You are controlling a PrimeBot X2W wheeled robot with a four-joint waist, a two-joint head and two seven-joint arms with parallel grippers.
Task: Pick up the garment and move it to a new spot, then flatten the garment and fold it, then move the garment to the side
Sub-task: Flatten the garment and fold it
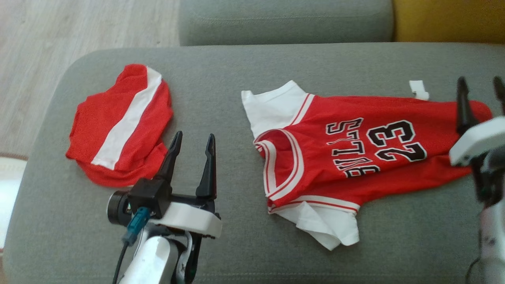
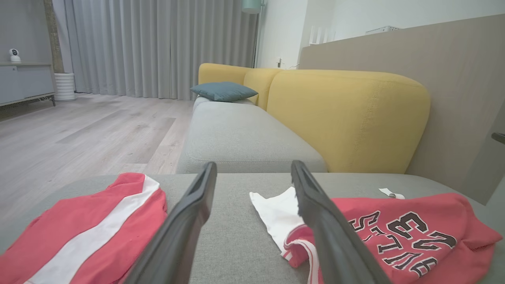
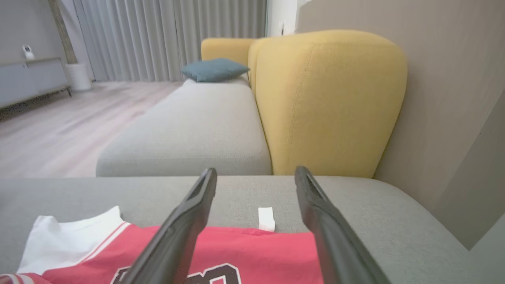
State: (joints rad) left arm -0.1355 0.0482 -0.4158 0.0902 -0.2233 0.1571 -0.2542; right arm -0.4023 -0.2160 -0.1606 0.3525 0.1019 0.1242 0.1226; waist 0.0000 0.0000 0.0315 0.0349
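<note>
Currently the jersey (image 1: 355, 157) lies face up on the right half of the grey cushion (image 1: 236, 63), turned sideways: collar toward the cushion's middle, hem toward the cushion's right edge. It is red with white sleeves, and the lettering and number 23 are readable. The cloth is spread out but not flat; the sleeve nearer the cushion's front edge is crumpled. A small white tag (image 1: 419, 90) rests on the cushion just behind the jersey's hem end. The right gripper (image 1: 479, 81) is at the cushion's right edge, over the hem end, with fingers spread wide and nothing between them; whether they touch the cloth cannot be told. In the right wrist view the same gripper (image 3: 256, 170) frames the tag (image 3: 266, 219) above the red fabric (image 3: 256, 252). The left gripper (image 1: 195, 135) sits above the cushion's front-left area, jaws wide apart and empty, clear of both garments. A folded red garment with a white stripe (image 1: 122, 126) occupies the cushion's left end. Beyond the cushion's back edge is a second grey seat (image 1: 284, 19) with a yellow backrest (image 2: 347, 118) and a teal pillow (image 2: 223, 90). Wood floor (image 1: 59, 31) lies off the cushion's left rear corner.
</note>
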